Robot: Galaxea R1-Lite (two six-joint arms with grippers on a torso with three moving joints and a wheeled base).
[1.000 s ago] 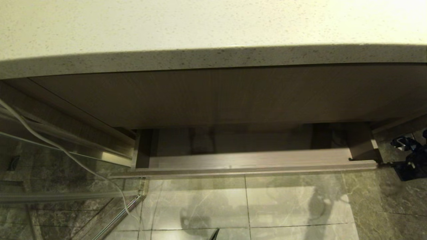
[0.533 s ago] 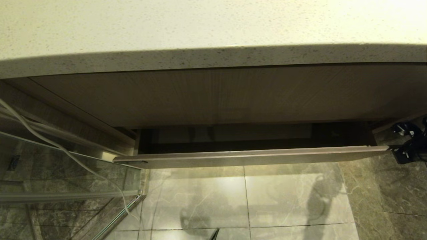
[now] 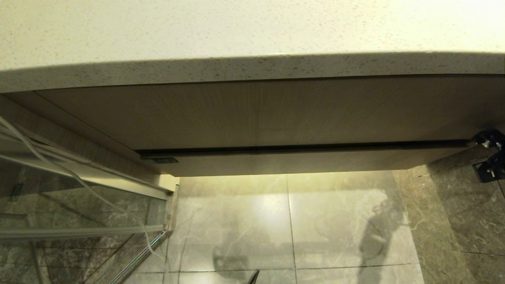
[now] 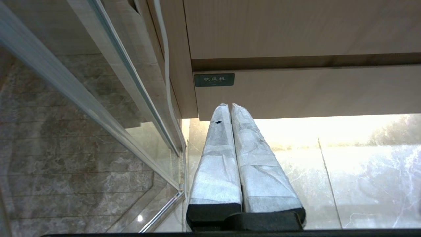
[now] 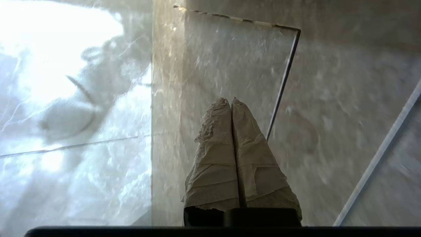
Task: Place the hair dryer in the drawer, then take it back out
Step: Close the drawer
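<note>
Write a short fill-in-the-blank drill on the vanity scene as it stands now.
1. The wide light-brown wood-grain drawer under the speckled stone countertop is ____.
2. The small grey label plate sits at the drawer face's ____ end, in the head view.
3. The left gripper, paper-wrapped, has its jaws ____.

Missing words: closed; left; shut

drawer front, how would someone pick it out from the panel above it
Find the pale speckled countertop, then the tall wood-grain panel under it. The drawer is the low, wide, handleless strip below a dark gap, just above the floor tiles. Only it has a small dark label at its left end.
</note>
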